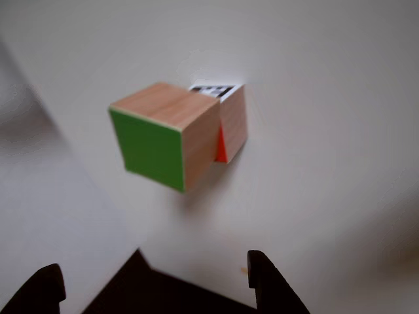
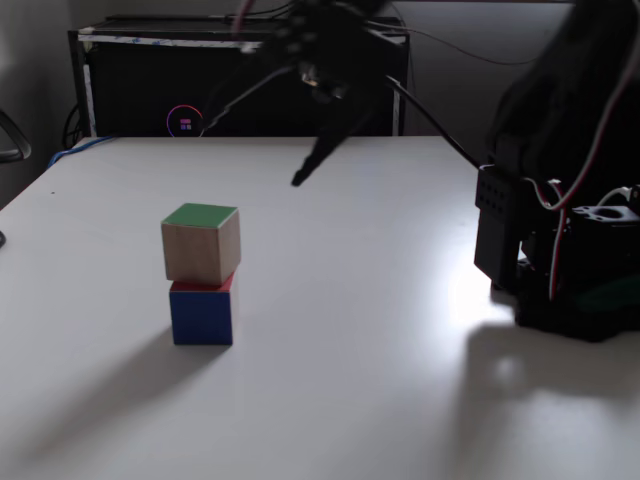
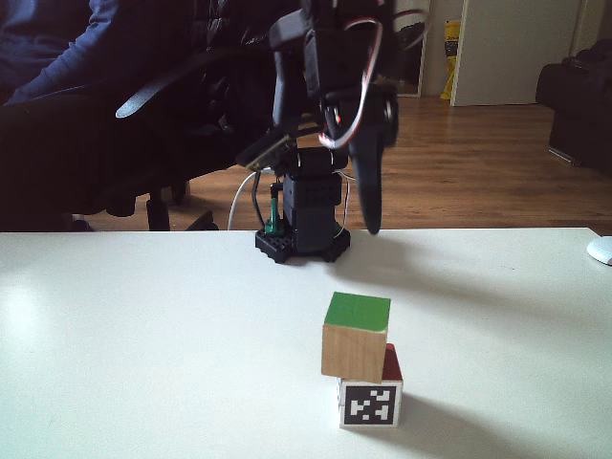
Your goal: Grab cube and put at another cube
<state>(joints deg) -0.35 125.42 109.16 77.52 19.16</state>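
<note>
**Cube seated on the marker cube; end effector clear and spread**

Your cube (image 2: 201, 243) sits on top of the marker cube (image 2: 201, 313), near the middle of the tabletop (image 2: 380, 360). In both fixed views the green face points up. The stack is not square: in a fixed view the cube (image 3: 355, 337) overhangs the marker cube (image 3: 371, 403) toward the left, with its base offset from the black-and-white marker face below. A strip of red-orange shows on the lower cube just under the upper one.

In the other view the cube (image 1: 165, 134) covers most of the marker cube (image 1: 230, 121); only part of the marker pattern, a red-orange wedge and a plain wooden side face remain exposed. The picture there is blurred.

Your end effector (image 1: 154, 278) holds nothing. Its two dark fingertips (image 1: 265, 278) appear at the bottom edge of the other view, standing wide apart, with bare tabletop between them and the stack. In a fixed view the end effector (image 2: 310, 165) hangs in the air above the tabletop, well apart from the cubes and behind them. The arm base (image 3: 301, 215) stands at the far edge of the tabletop.
</note>
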